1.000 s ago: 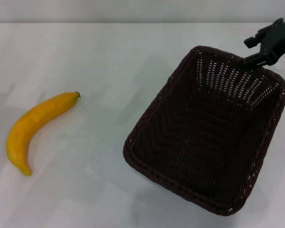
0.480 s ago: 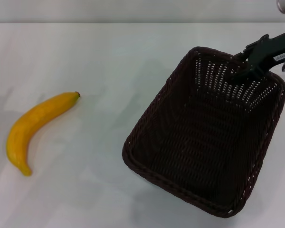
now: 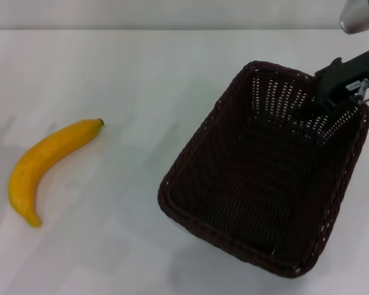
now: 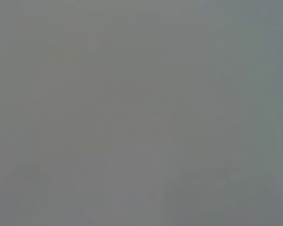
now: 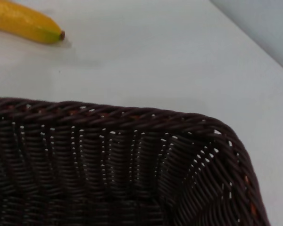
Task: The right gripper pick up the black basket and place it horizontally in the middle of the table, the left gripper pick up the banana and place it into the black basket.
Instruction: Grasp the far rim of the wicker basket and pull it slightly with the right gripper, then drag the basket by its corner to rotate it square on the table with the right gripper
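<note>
The black basket stands on the white table at the right, turned at a slant. My right gripper is at the basket's far right rim, reaching down over the rim's edge. The right wrist view looks down into the basket along its braided rim. The yellow banana lies on the table at the left, well apart from the basket, with its dark stem tip pointing toward the far side. Its stem end shows in the right wrist view. My left gripper is out of view; the left wrist view is plain grey.
The table's far edge runs along the top of the head view. Bare tabletop lies between the banana and the basket. A silver part of the right arm shows at the top right corner.
My right gripper has moved down and in from the far right onto the basket's far rim. The basket has shifted very slightly to the left. The banana has not moved.
</note>
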### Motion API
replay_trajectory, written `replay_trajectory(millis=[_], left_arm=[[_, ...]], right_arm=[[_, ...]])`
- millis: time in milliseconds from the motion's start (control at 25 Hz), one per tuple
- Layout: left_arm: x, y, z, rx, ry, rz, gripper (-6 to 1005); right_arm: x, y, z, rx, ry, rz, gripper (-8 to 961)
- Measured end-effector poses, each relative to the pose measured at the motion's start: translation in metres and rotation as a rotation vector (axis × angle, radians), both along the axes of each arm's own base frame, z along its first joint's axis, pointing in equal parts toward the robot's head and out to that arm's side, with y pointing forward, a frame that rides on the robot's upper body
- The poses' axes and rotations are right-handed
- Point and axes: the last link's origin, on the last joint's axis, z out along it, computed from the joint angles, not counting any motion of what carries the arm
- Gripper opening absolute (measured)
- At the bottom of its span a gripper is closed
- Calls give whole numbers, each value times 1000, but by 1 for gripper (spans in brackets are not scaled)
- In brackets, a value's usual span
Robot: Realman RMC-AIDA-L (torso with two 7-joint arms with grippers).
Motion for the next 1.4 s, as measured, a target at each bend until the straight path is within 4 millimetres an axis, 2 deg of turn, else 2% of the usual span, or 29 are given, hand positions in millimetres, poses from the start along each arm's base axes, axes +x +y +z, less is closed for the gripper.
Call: replay_trajectory(millis=[200, 560, 800, 1000, 1400], left_arm=[[-2, -1, -1, -3, -1, 7, 870], [-1, -3, 0, 2, -4, -3, 870], [1, -2, 0, 6, -4, -13, 870], [2, 0, 1, 6, -3, -18, 870], [2, 0, 1, 6, -3, -19, 871]], right_arm=[[-1, 2, -5, 7, -28, 8, 565], [-4, 5, -1, 43, -24, 15, 560], [-1, 6, 2, 59, -21, -5, 355], [1, 4, 11, 120, 11, -69, 291], [7, -4, 26, 257, 131, -345, 268]])
